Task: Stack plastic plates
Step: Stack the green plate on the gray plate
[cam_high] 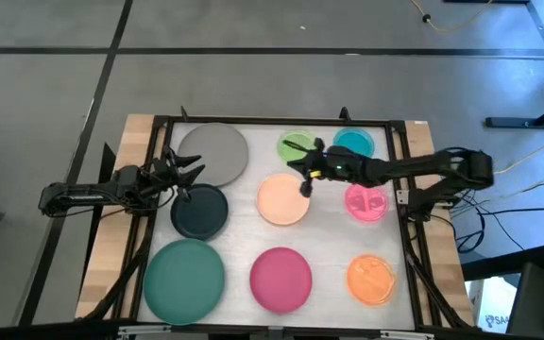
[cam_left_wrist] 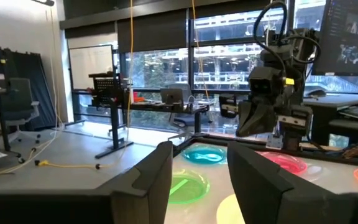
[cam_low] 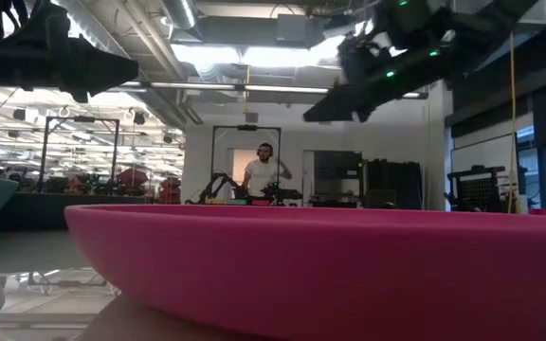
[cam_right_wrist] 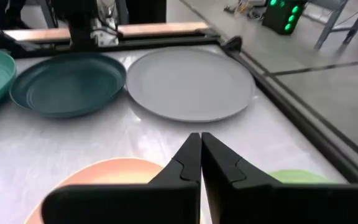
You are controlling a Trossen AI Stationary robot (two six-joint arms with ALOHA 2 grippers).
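So the plates are all still spread out flat on the desk (cam_high: 244,222), nothing stacked yet. Going left to right in the overhead shot: big teal plate (cam_high: 185,274) at the near left, dark plate (cam_high: 199,211) above it, large grey plate (cam_high: 214,151) at the far left, then the peach plate (cam_high: 282,200) and magenta plate (cam_high: 280,278) in the middle, green plate (cam_high: 297,146) and cyan plate (cam_high: 354,143) along the far edge, pink plate (cam_high: 365,201) and orange plate (cam_high: 371,279) on the right.

Handling guess: these look like light, stiff plastic with a smooth, probably slippery surface. They sit flat, so I'd pinch the raised rim at the edge, not the middle. They shouldn't break, but they could easily skate on that slick top.

The left pincer (cam_high: 189,176) hovers between the grey and dark plates, fingers spread fairly wide. The right pincer (cam_high: 304,175) hangs over the far edge of the peach plate, just beside the green one, fingers pressed together and holding nothing.

View differences: only the overhead shows all nine. The right wrist cam shows the closed fingers (cam_right_wrist: 179,165) and the rims of the grey and dark plates. The left wrist cam shows its open gap and the right arm up off the desk. The low cam is basically all magenta rim, plus a person way back in the room.
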